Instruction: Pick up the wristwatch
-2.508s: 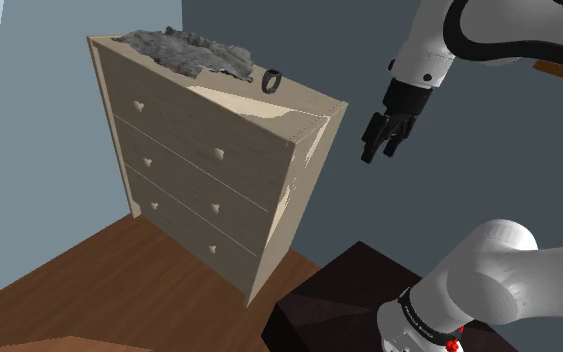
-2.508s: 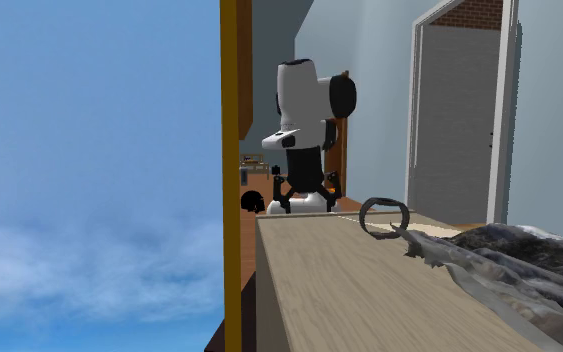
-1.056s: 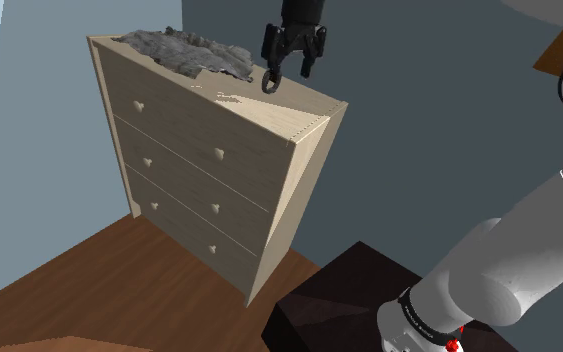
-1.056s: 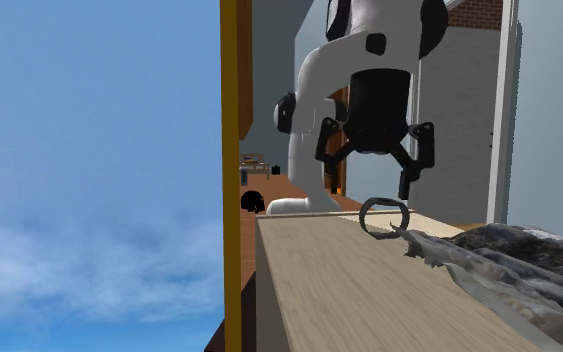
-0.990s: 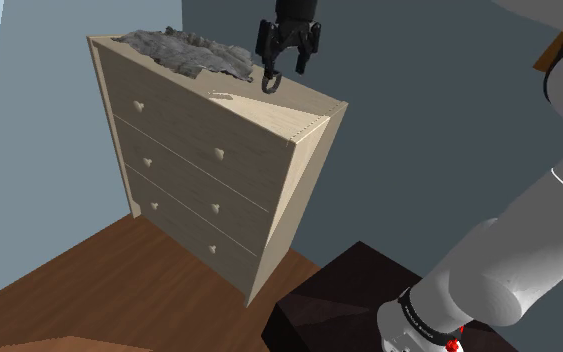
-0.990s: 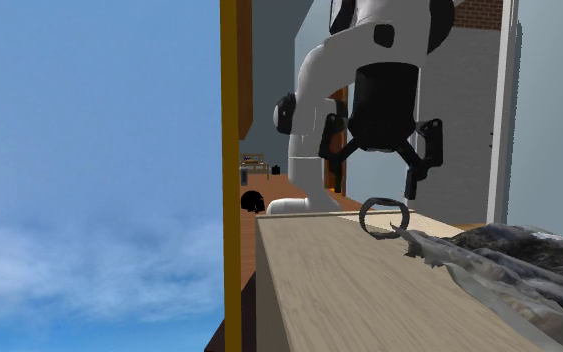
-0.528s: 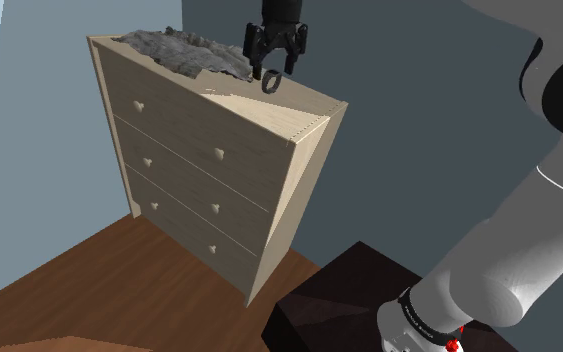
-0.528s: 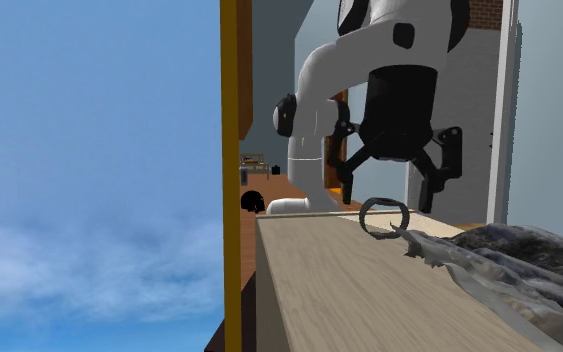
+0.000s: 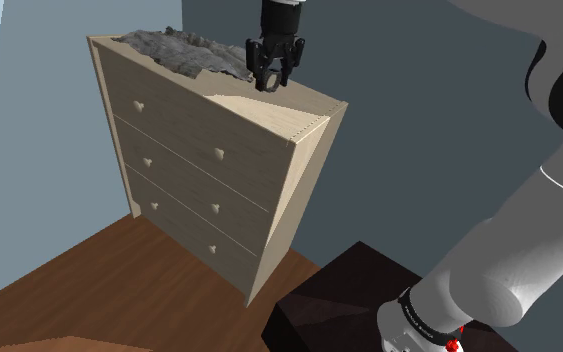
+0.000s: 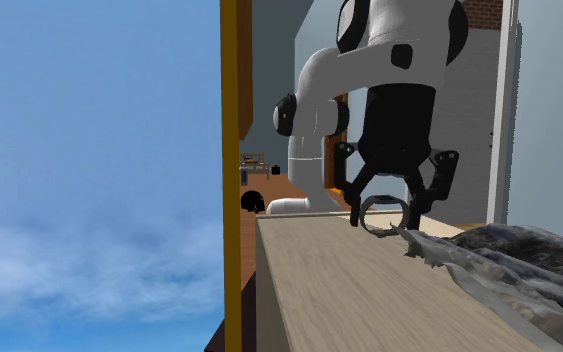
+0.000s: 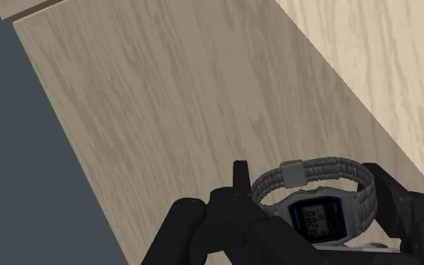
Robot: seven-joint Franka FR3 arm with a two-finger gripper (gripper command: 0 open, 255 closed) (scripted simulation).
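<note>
Pincer [image 10: 387,210] released, fingers spread wide and low over the dresser [image 9: 219,150] top, one on each side of the watch [image 11: 319,216]. Contact with the band: cannot tell. The watch stands on edge as an upright ring (grey link band, dark digital face with a blue rim). It is on the top's part nearest the arm, close to the wall-side edge in the shoulder view. A grey crumpled cloth [image 9: 184,48] lies on the same top, its ragged edge just beside the watch. The dresser is pale wood grain with three drawers, each with small knobs. In the wrist view a black finger [image 11: 238,181] stands just beside the band's clasp. Wooden floor [image 9: 59,290] below, dark stand [image 9: 339,300] at the shoulder view's lower right.
</note>
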